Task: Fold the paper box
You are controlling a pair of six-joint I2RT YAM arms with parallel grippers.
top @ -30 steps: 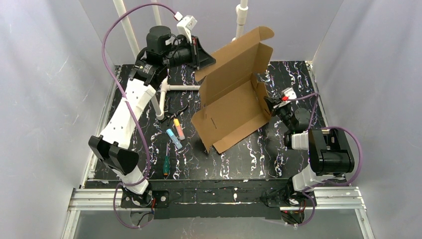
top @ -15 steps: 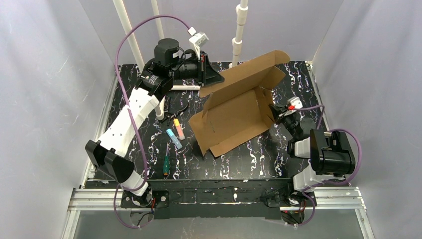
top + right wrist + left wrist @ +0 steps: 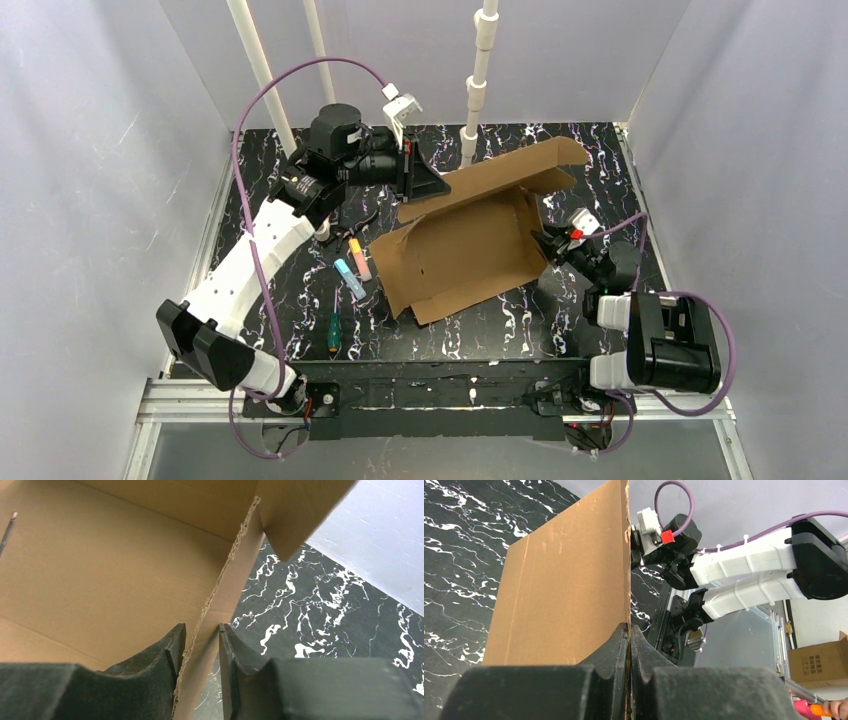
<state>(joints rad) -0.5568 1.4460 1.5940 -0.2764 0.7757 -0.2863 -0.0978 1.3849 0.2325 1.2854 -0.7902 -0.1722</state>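
Box (image 3: pixel 465 240) fills mid-table (image 3: pixel 500 325), rear flap raised. Left gripper (image 3: pixel 420 180) clamps its far-left edge; right gripper (image 3: pixel 548 243) sits slack astride the right wall. Markers (image 3: pixel 354 268) and screwdriver (image 3: pixel 332 335) clutter the left strip beside the left arm (image 3: pixel 255 250). Pipe (image 3: pixel 480 70) stands behind. Passage: bare near strip, far-right corner.

Plain brown paper box (image 3: pixel 462 250); black table (image 3: pixel 520 318) veined white like marble; purple cables (image 3: pixel 300 74).

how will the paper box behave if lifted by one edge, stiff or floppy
Probably stiff within each panel: the paper box shows a corrugated edge, and the wall pinched by the left gripper stands straight. Likely to hinge at its creases, since flaps sit at different angles. Probably light, being a thin sheet.
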